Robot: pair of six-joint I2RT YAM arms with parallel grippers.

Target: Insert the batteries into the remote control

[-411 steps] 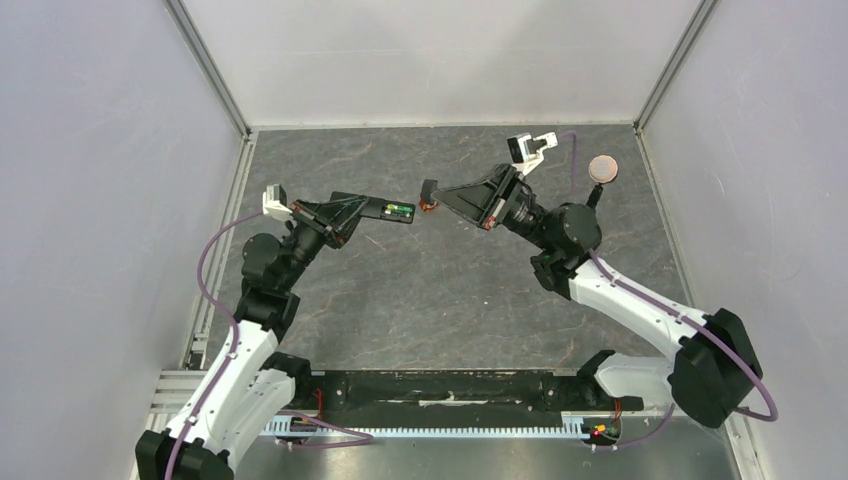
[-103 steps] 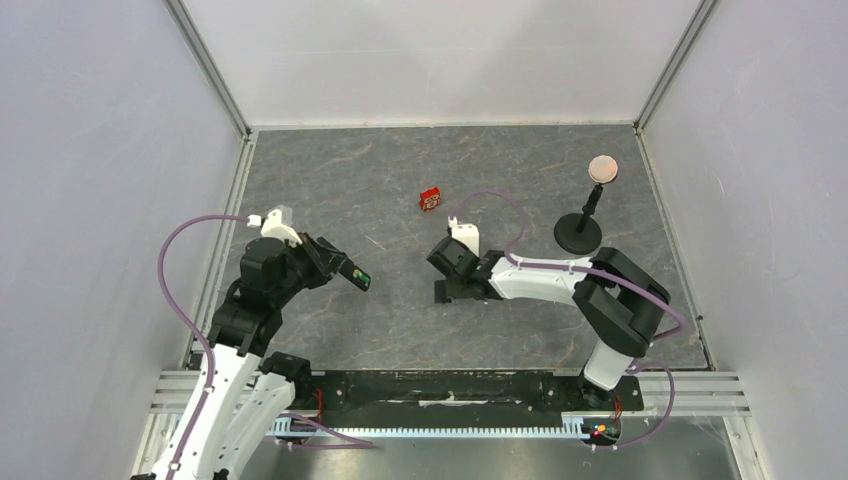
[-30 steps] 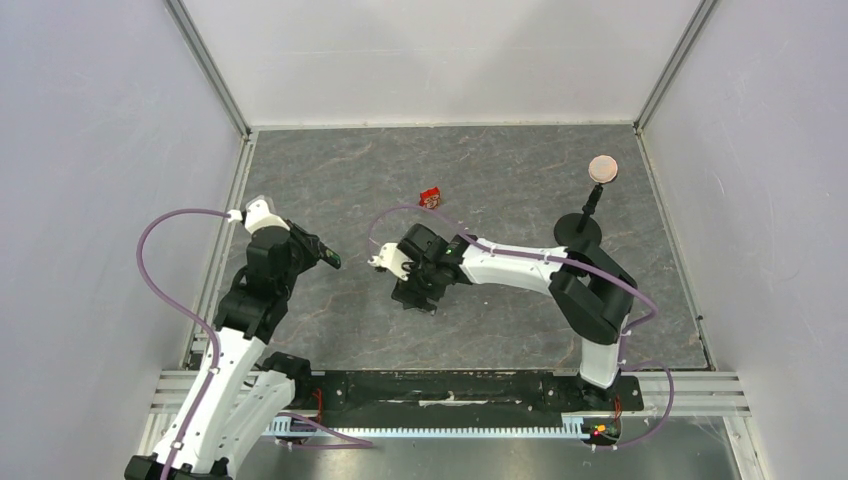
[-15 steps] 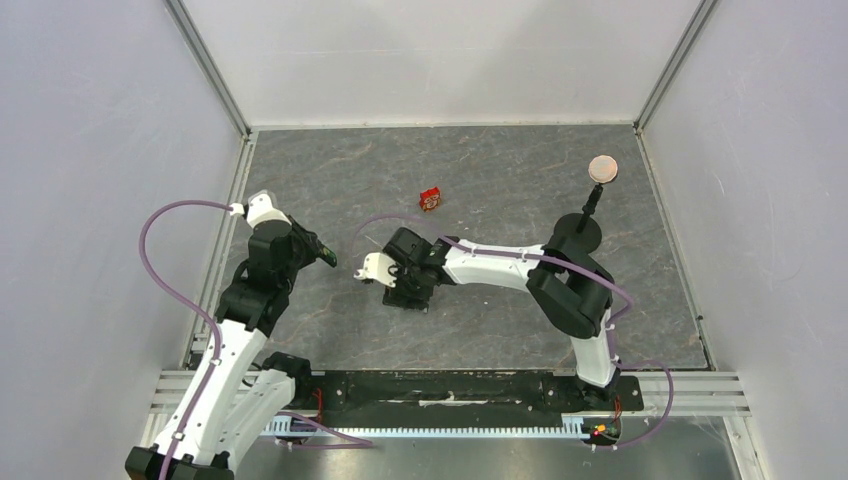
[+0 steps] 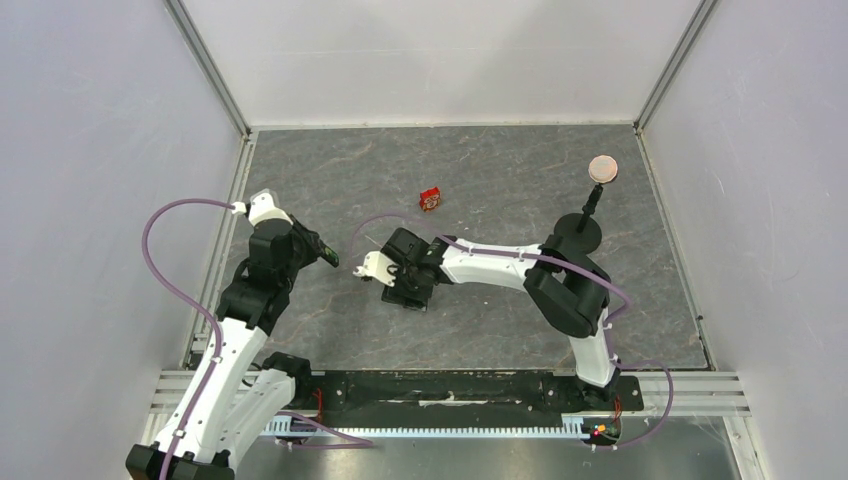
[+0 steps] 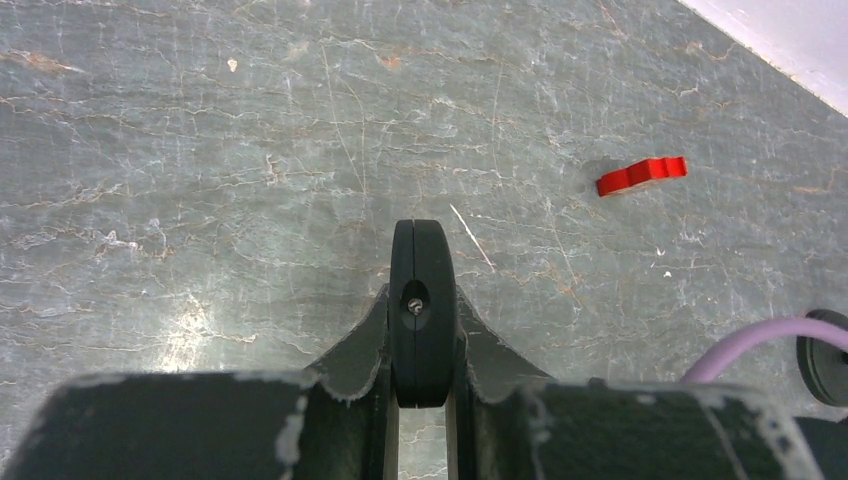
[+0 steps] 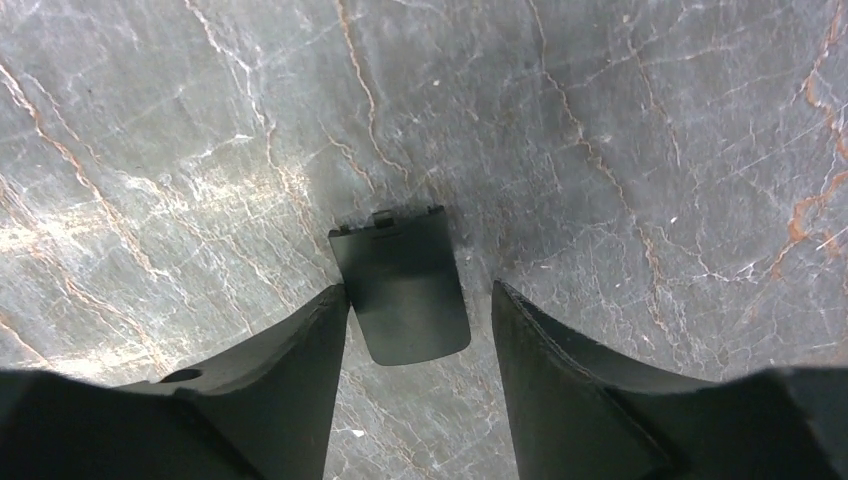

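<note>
My left gripper [image 5: 320, 252] is shut on the remote control [image 6: 421, 300], a slim black bar seen end-on between the fingers and held above the table. The batteries show as a green patch in the remote's end. My right gripper [image 7: 420, 300] points down at the table near the middle [image 5: 409, 290], open. A small black cover plate [image 7: 400, 282] with a clip tab lies flat between its fingers. The left fingertip [image 7: 325, 315] is at the plate's edge, and the right fingertip [image 7: 515, 315] stands a little apart from it.
A small red-and-white box [image 5: 431, 199] lies on the grey table beyond the grippers, also showing in the left wrist view [image 6: 641, 175]. A black round-based stand with a tan disc [image 5: 600, 168] stands at the back right. Walls enclose the table on three sides.
The right arm has crept slightly left and settled over the cover plate, its jaws opened around it. The left arm with the remote has moved down and to the side.
</note>
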